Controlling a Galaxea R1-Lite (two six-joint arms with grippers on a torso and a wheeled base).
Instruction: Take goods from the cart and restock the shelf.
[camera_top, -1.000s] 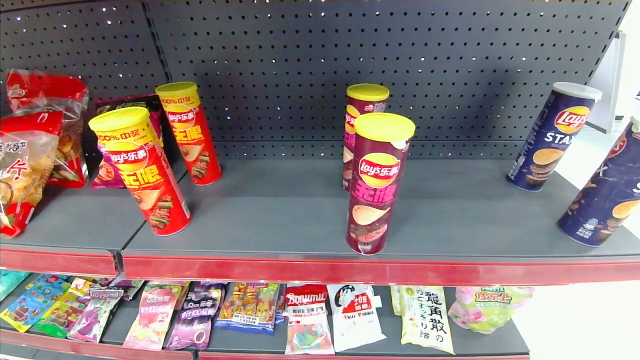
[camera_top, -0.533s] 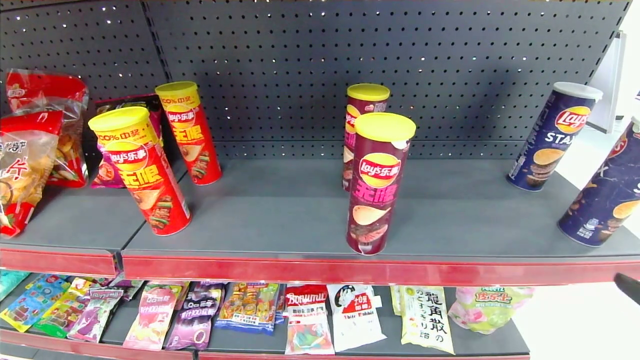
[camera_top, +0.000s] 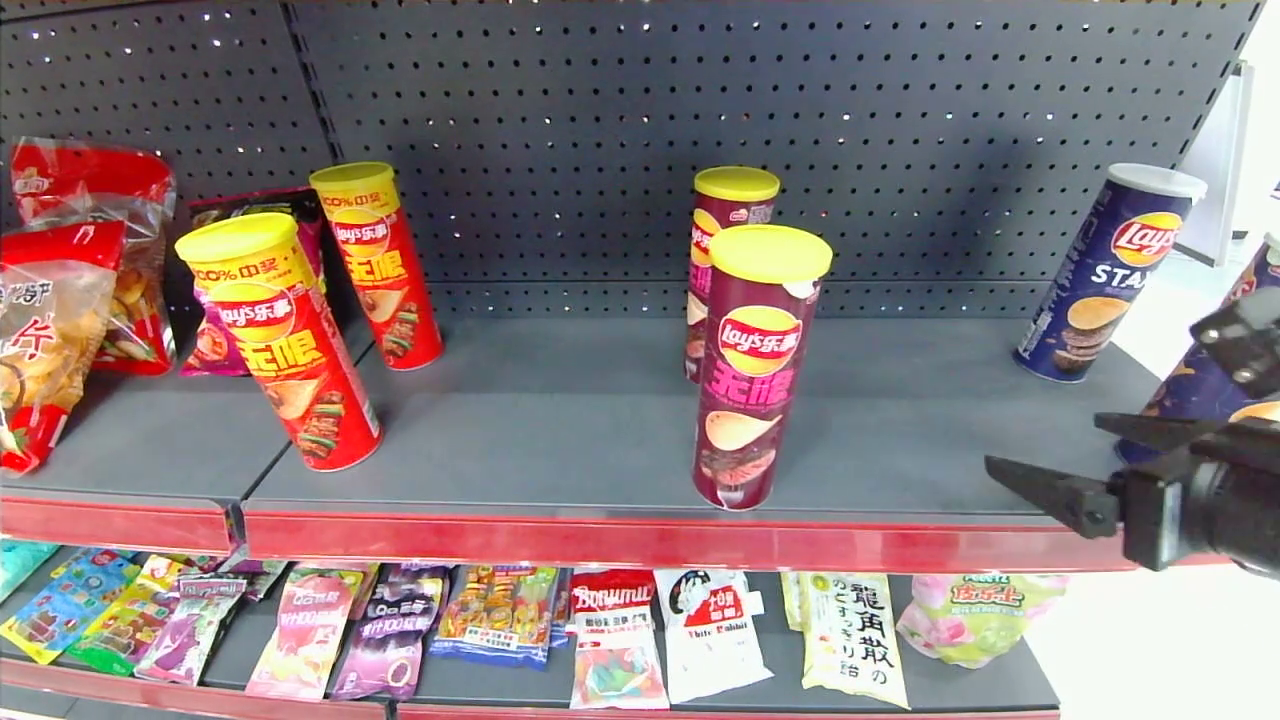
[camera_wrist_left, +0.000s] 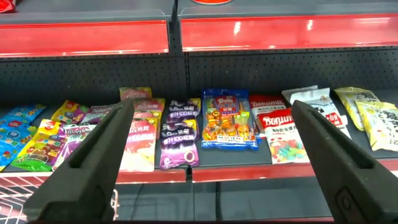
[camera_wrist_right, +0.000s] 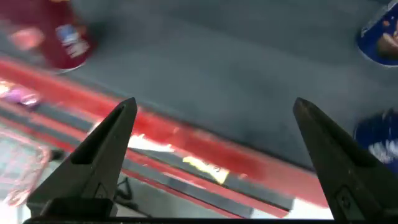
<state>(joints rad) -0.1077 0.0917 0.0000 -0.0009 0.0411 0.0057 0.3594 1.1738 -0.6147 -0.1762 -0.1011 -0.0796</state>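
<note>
The upper grey shelf (camera_top: 560, 420) carries two red chip cans (camera_top: 285, 340), two maroon cans (camera_top: 755, 370) and a blue can (camera_top: 1105, 275). A second blue can (camera_top: 1190, 390) stands partly behind my right gripper (camera_top: 1045, 445), which hangs open with nothing in it at the shelf's right front corner. From the right wrist, that gripper (camera_wrist_right: 214, 102) looks down on the red shelf lip (camera_wrist_right: 205, 146), the maroon can (camera_wrist_right: 59, 37) and a blue can (camera_wrist_right: 382, 37). My left gripper (camera_wrist_left: 212, 106) is open with nothing held, facing the lower shelf.
Snack bags (camera_top: 60, 290) fill the upper shelf's left end. Candy packets (camera_top: 500, 610) lie in a row on the lower shelf (camera_wrist_left: 261, 171). Bare shelf room lies between the red and maroon cans and between the maroon and blue cans.
My right gripper has come in from the right edge and moved left to the shelf's right front corner. The cans have not moved.
</note>
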